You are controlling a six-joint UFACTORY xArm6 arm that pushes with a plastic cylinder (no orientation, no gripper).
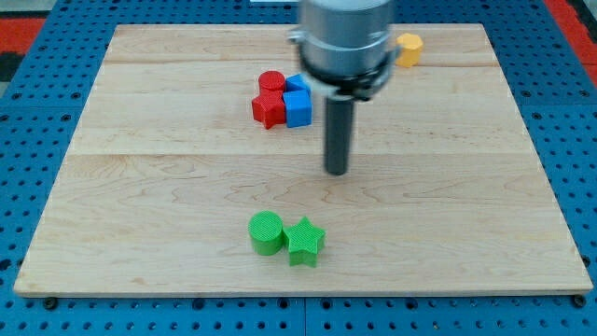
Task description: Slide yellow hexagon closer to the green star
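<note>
Contact should be made on the yellow hexagon (409, 49) face away from the green star (304, 242); light, stiff, easily slid. No jaws: my tip (336, 172) is bare, between them.

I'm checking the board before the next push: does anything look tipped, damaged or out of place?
Nothing stands out. The yellow hexagon sits flat near the view's top, the green star touches the green cylinder, red and blue blocks cluster together, and my tip touches none.
</note>
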